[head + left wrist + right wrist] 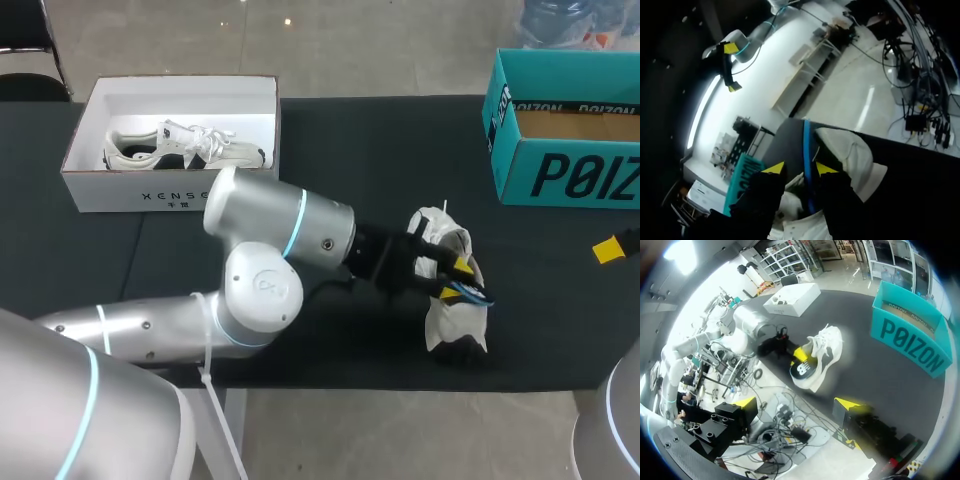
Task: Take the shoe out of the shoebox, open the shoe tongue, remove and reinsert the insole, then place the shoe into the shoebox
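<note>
White and likely soft, the shoe (455, 325) sits right of middle on the surface (560, 330). Its bendy blue insole (807, 145) runs through your left tool (799, 168), grip unclear. Your right tool (796, 402) is spread, empty. Take the insole's heel edge.

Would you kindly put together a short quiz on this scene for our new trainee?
1. True or false: a sneaker lies inside the white shoebox.
2. Which one is at the white shoe on the table? A) the left end effector B) the right end effector C) neither.
3. Fill in: the right end effector is ___, with nothing in it.
Key: 1 true; 2 A; 3 open.
</note>
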### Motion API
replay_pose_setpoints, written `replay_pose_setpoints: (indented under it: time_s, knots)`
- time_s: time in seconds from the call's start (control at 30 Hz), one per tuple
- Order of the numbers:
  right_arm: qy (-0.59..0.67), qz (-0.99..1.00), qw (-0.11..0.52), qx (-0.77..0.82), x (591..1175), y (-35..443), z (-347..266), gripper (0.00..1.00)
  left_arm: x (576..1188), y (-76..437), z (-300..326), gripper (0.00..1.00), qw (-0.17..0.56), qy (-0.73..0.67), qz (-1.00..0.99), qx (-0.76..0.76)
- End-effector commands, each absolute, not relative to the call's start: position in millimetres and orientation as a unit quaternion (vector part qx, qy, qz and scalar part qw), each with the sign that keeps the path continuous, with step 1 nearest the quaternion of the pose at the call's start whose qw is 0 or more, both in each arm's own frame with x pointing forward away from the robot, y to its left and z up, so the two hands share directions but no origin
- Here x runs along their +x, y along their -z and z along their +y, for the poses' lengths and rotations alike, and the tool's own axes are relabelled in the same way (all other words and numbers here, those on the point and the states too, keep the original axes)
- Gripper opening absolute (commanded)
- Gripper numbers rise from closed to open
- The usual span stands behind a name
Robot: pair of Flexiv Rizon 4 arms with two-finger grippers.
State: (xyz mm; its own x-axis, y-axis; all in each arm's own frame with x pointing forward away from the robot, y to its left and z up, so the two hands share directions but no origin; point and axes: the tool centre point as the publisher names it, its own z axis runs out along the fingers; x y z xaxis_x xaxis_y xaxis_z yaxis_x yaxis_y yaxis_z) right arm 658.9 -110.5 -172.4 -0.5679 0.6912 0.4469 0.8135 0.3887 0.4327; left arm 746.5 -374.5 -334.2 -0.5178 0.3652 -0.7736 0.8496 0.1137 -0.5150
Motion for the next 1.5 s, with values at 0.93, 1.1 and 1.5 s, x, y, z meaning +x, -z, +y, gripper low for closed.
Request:
replay_pose_setpoints:
  time_s: [0.93, 1.1, 1.5]
  knots:
    - [0.314, -0.828, 0.097, -0.455, 658, 173, -111, 1.00, 738, 337, -374, 0.00, 0.227, 0.511, 0.698, 0.448]
    - [0.314, -0.828, 0.097, -0.455, 658, 173, -111, 1.00, 750, 344, -372, 0.00, 0.228, 0.495, 0.709, 0.447]
    - [0.314, -0.828, 0.097, -0.455, 658, 173, -111, 1.00, 762, 362, -371, 0.04, 0.218, 0.477, 0.736, 0.428]
